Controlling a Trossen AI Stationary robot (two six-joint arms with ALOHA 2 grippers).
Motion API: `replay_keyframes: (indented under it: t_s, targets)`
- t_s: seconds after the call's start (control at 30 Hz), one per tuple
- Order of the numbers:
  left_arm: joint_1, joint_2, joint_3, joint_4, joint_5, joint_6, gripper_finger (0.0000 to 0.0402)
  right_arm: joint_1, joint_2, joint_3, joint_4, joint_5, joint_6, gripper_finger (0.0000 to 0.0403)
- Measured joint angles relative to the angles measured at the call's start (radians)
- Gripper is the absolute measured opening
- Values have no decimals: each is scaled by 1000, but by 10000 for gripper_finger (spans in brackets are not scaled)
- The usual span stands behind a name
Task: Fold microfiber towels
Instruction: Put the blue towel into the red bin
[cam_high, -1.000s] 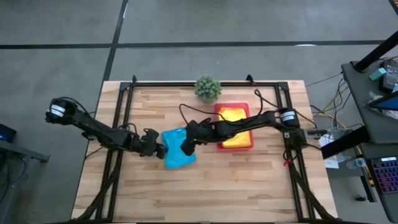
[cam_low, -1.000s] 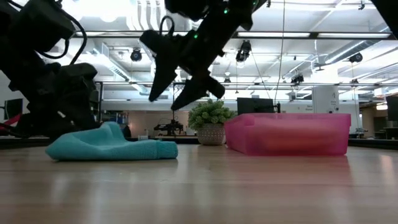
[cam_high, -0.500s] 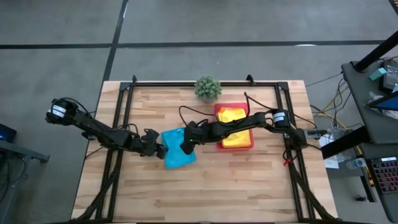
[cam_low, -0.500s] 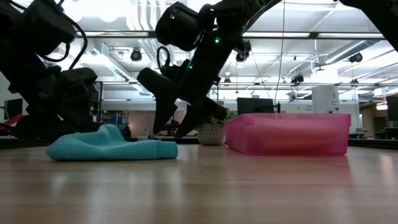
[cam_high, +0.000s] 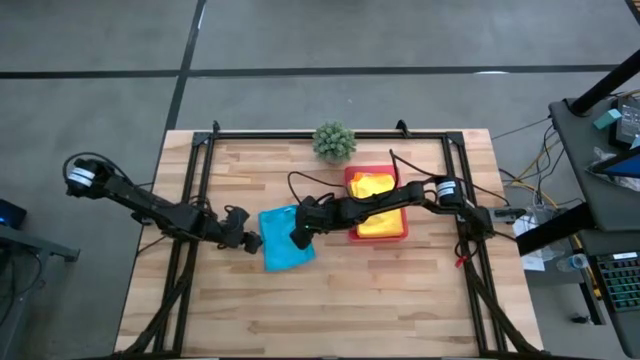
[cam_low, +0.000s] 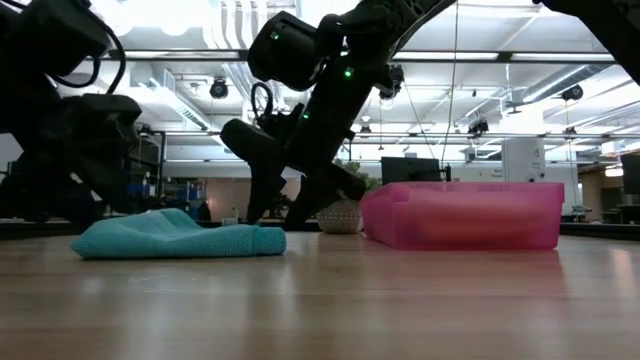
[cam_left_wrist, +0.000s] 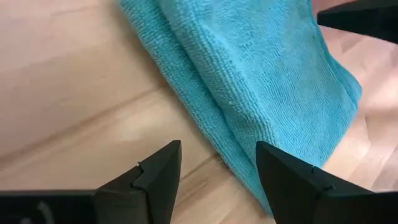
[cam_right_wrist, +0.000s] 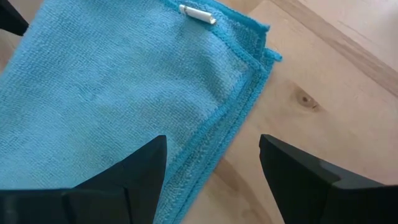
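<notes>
A turquoise microfiber towel (cam_high: 285, 250) lies folded on the wooden table, left of centre. It also shows in the low view (cam_low: 180, 240). My left gripper (cam_left_wrist: 217, 168) is open at the towel's left edge (cam_left_wrist: 205, 118), slanting down, and the edge runs between its fingers. My right gripper (cam_right_wrist: 211, 158) is open and low over the towel's right side (cam_high: 297, 238), its fingers astride a hemmed edge near a corner (cam_right_wrist: 258, 46). A yellow towel (cam_high: 372, 186) lies in the pink tray (cam_high: 398, 175). My left gripper touches nothing that I can see. My right gripper hangs close over the towel's hemmed edge (cam_right_wrist: 233, 112), slanting down from the table's right. I cannot tell whether its fingertips touch the cloth.
The pink tray (cam_low: 460, 215) stands just right of the towel, under my right arm. A small potted plant (cam_high: 334, 141) sits at the table's far edge. A black frame rail (cam_high: 200, 180) runs along the table's left, far and right sides. Bare wood lies toward the near edge.
My right gripper has come down toward the turquoise towel's right side, staying open. My left gripper has drawn back a little toward the table's left edge. The towel's raised hump at its left side has sunk lower.
</notes>
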Motion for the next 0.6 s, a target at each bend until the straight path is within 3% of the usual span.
replay_keyframes:
  t_s: [0.13, 0.4, 0.6]
  targets:
    - [0, 7, 0, 13, 3, -37, 206, 0, 0, 0, -1, 0, -3, 244]
    - [0, 64, -7, 163, -51, -55, 274, 0, 0, 0, -2, 0, -7, 244]
    - [0, 146, -6, 176, -68, -108, 285, 0, 0, 0, -2, 0, -7, 244]
